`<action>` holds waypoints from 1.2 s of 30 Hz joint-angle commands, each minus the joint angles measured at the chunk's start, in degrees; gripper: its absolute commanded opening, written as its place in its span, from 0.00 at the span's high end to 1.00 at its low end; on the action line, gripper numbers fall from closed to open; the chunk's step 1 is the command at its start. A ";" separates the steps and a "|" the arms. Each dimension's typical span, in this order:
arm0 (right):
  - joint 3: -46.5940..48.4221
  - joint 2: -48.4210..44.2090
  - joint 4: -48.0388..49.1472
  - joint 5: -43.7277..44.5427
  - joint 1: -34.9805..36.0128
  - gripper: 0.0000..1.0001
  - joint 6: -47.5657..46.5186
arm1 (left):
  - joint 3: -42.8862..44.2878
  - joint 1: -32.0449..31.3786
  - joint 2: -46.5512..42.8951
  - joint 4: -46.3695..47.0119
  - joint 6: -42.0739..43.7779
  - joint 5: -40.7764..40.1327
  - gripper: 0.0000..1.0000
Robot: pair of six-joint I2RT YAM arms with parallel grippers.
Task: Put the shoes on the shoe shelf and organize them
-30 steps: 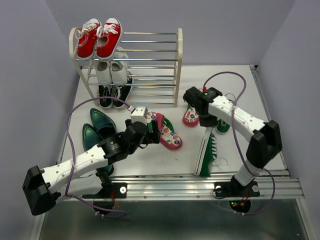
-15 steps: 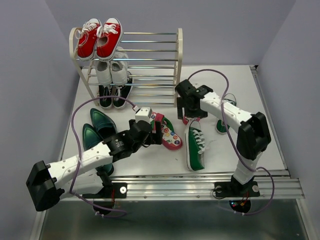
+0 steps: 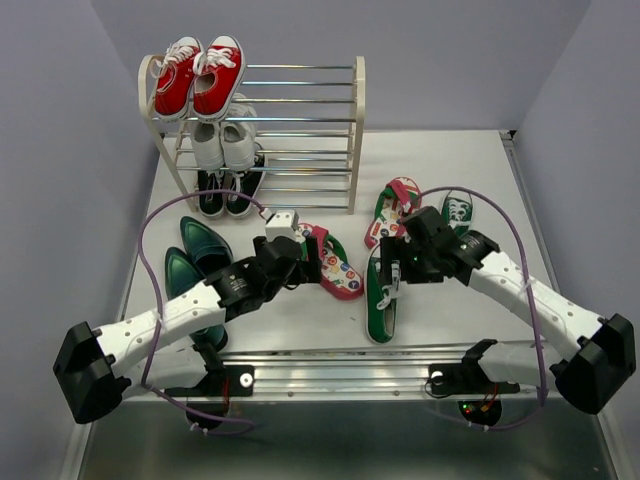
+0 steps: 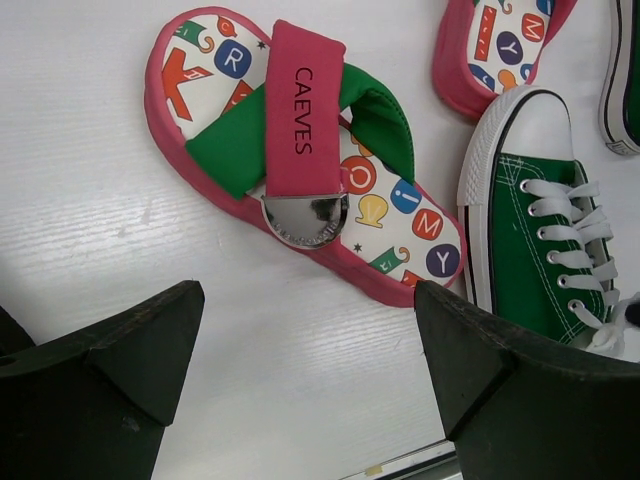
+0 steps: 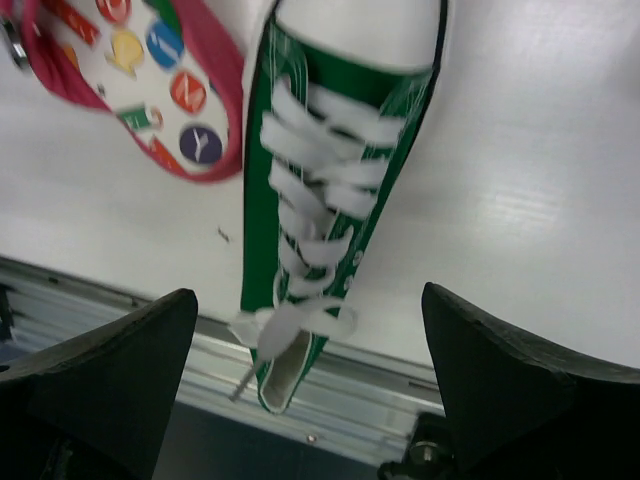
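While shoe shelf (image 3: pixel 357 110) holds no task prs yet, green sneaker (image 3: pixel 381 300), flip-flop (image 3: pixel 338 268), heels (image 3: pixel 205 245) lie on table (image 3: pixel 480 170); left gripper (image 4: pixel 305 300) & right gripper (image 5: pixel 308 295) both spread apart, empty.

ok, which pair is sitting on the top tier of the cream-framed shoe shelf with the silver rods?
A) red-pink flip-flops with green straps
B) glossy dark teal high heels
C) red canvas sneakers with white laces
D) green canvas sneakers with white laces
C: the red canvas sneakers with white laces sit side by side at the left end of the top tier of the cream-framed shoe shelf.
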 commanded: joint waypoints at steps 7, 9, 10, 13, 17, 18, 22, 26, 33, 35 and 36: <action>-7.99 -5.18 -4.19 5.37 9.85 0.00 11.36 | 3.53 1.22 1.14 1.32 1.08 2.85 0.01; -6.41 -7.11 -5.94 14.24 9.85 0.00 16.11 | 3.71 1.14 2.28 2.29 1.17 7.41 0.01; -5.54 -7.55 -6.65 17.32 9.85 0.00 17.60 | 4.58 0.61 3.59 2.55 0.99 9.87 0.01; -2.02 -6.95 -9.72 28.14 8.19 0.00 21.38 | 6.95 -5.87 6.84 2.64 -0.50 8.67 0.01; -0.25 -2.56 -8.43 32.13 -3.92 0.00 18.33 | 10.29 -13.71 12.11 2.91 -2.60 9.45 0.01; -0.86 -1.50 -4.58 30.55 -10.39 0.00 13.09 | 10.91 -14.94 13.17 3.34 -3.57 10.32 0.01; -1.75 -2.02 4.29 27.19 -20.88 0.00 9.96 | 13.80 -17.31 18.36 3.88 -4.46 12.95 0.01; -0.08 -0.62 8.37 26.67 -22.67 0.00 8.74 | 19.43 -21.36 25.55 1.60 -3.40 14.64 0.01; 0.10 2.81 10.39 22.28 -23.20 0.00 5.92 | 30.07 -25.41 36.46 -5.78 -2.52 11.91 0.01; -0.34 2.20 11.18 21.40 -23.72 0.00 5.40 | 32.61 -25.41 39.88 -9.72 -3.83 10.25 0.01; -0.69 1.68 11.19 21.65 -23.73 0.00 5.39 | 33.49 -25.41 40.68 -10.88 -4.36 9.63 0.01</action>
